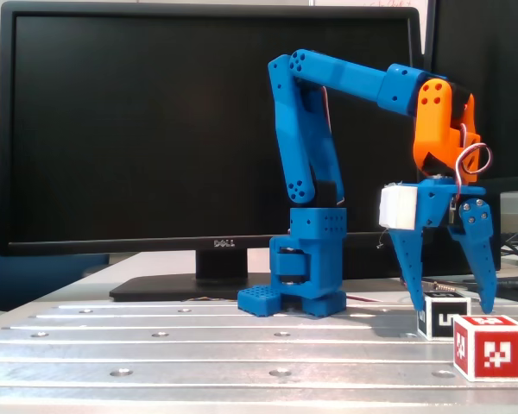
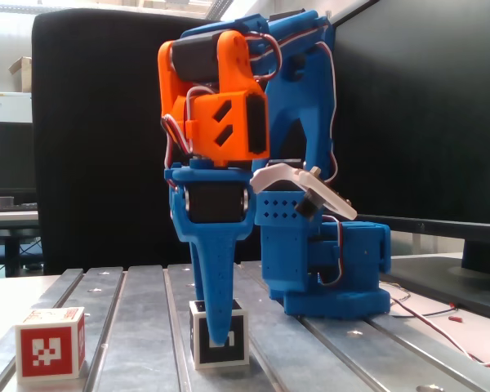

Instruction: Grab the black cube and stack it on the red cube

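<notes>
Tool (image 1: 449, 304) comes straight down with fingers partly open, straddling the black cube (image 1: 443, 315) on the worktop (image 1: 198, 354). In the other fixed view one finger (image 2: 216, 302) covers the marker's middle. The red cube (image 1: 489, 347), its blocky white-and-red face clear, sits just beside the tool.

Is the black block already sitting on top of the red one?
No: in a fixed view the black cube rests on the metal table behind the red cube, with the gripper straddling it.
</notes>
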Controlling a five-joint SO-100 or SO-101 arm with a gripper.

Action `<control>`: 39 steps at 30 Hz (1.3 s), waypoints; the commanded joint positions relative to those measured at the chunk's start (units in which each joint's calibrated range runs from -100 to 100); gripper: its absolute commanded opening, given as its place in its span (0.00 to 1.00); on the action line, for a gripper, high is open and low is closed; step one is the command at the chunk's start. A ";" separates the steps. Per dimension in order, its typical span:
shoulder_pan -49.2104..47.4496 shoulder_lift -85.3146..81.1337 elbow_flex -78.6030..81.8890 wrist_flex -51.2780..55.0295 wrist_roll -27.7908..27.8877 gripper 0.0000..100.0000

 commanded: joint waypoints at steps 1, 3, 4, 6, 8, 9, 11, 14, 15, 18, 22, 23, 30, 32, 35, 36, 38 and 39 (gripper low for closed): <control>-0.25 0.02 0.53 -0.37 0.08 0.28; -0.25 -0.06 2.07 -2.25 0.03 0.28; -0.25 -0.15 2.79 -3.19 0.03 0.28; -0.18 -0.15 3.69 -4.22 0.08 0.28; -0.10 -0.15 4.15 -4.56 0.08 0.28; -0.10 -0.15 4.24 -4.56 0.03 0.28; -0.18 -0.06 4.24 -4.56 -0.13 0.28; -0.18 -0.06 4.33 -4.56 -0.18 0.28; -0.25 -0.06 4.33 -4.56 -0.23 0.28; -0.25 -0.06 4.60 -4.56 -0.23 0.28; -0.10 -0.06 4.87 -4.56 -0.23 0.27; -0.10 -0.06 4.87 -4.56 -0.23 0.27; -0.25 -0.06 4.87 -4.39 -0.23 0.25; -0.25 -0.06 4.69 -4.47 -0.23 0.22; -0.62 -0.15 4.24 -4.47 -0.60 0.18; -0.62 -0.15 4.15 -4.47 -0.92 0.18; -0.69 -0.15 4.15 -4.47 -1.02 0.18; -0.69 -0.15 4.15 -4.47 -1.02 0.18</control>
